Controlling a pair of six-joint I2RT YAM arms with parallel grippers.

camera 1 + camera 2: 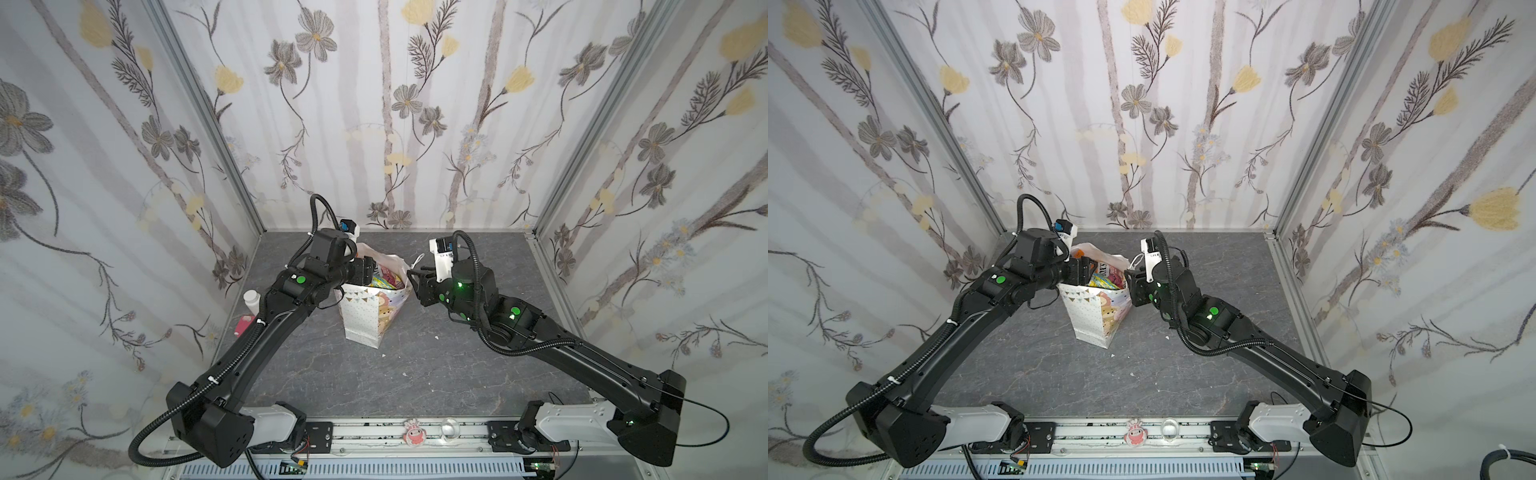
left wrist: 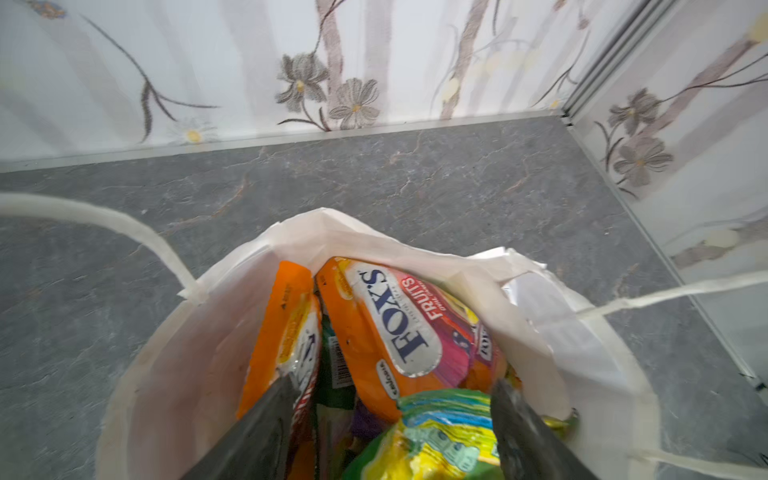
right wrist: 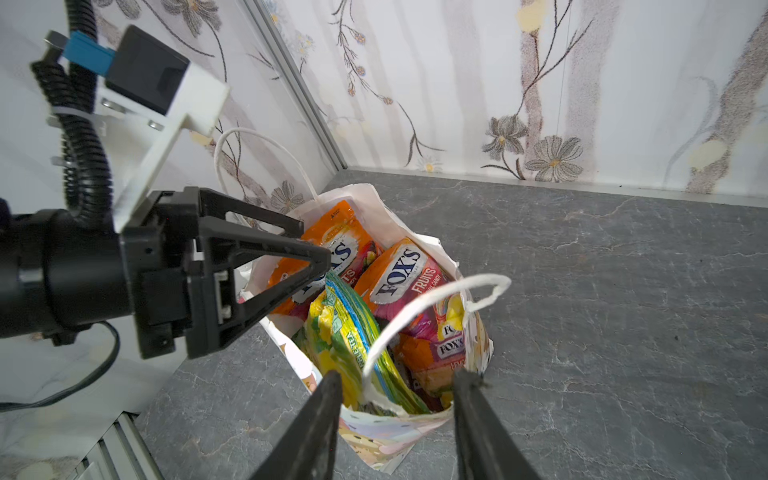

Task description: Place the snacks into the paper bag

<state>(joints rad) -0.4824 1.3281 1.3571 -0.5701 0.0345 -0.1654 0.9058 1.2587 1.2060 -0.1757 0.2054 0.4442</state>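
The white paper bag stands upright mid-table, with bunting and a bear on its front. Several snacks are packed inside. The left wrist view shows two orange FOX'S packets and a green-yellow packet. My left gripper hovers open over the bag's mouth, gripping nothing. My right gripper is open at the bag's right rim. A white cord handle arches up between its fingers.
A small white bottle and a small pink object lie by the left wall, beside my left arm. Floral walls close the back and both sides. Small white scraps dot the grey table.
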